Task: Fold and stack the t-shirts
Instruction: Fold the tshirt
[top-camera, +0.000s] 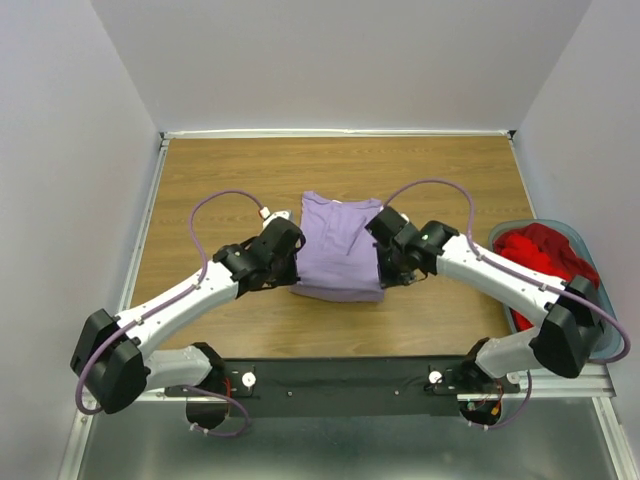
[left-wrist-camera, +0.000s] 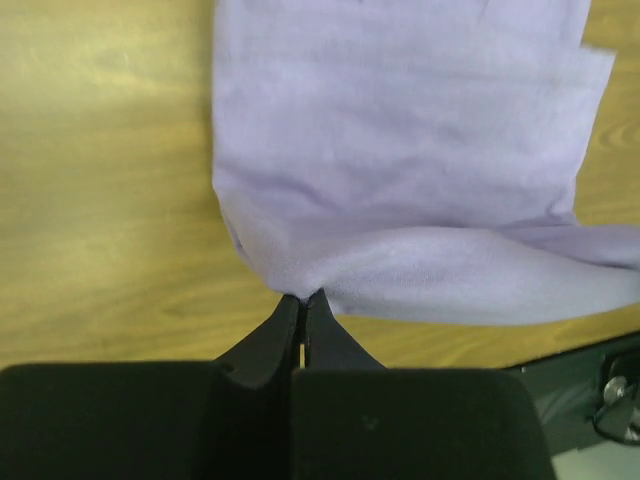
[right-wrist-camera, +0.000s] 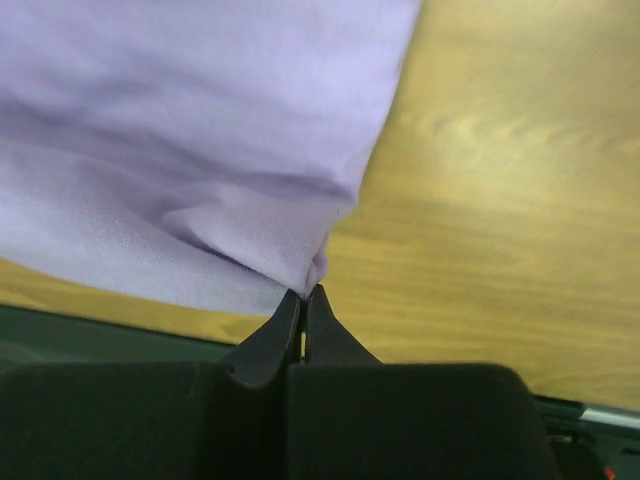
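Note:
The lavender t-shirt (top-camera: 338, 247) lies partly folded in the middle of the wooden table, its near edge doubled over. My left gripper (top-camera: 290, 252) is shut on the shirt's left near corner; the left wrist view shows the cloth (left-wrist-camera: 400, 180) pinched at the tips of my left gripper (left-wrist-camera: 302, 297). My right gripper (top-camera: 386, 255) is shut on the right near corner; the right wrist view shows the cloth (right-wrist-camera: 200, 150) pinched at the tips of my right gripper (right-wrist-camera: 303, 292). The red t-shirt (top-camera: 538, 252) lies crumpled in the basket at the right.
The teal-grey basket (top-camera: 597, 268) sits at the table's right edge. Bare wooden table (top-camera: 230, 170) surrounds the lavender shirt. A black rail (top-camera: 340, 375) with both arm bases runs along the near edge. White walls enclose the left, back and right.

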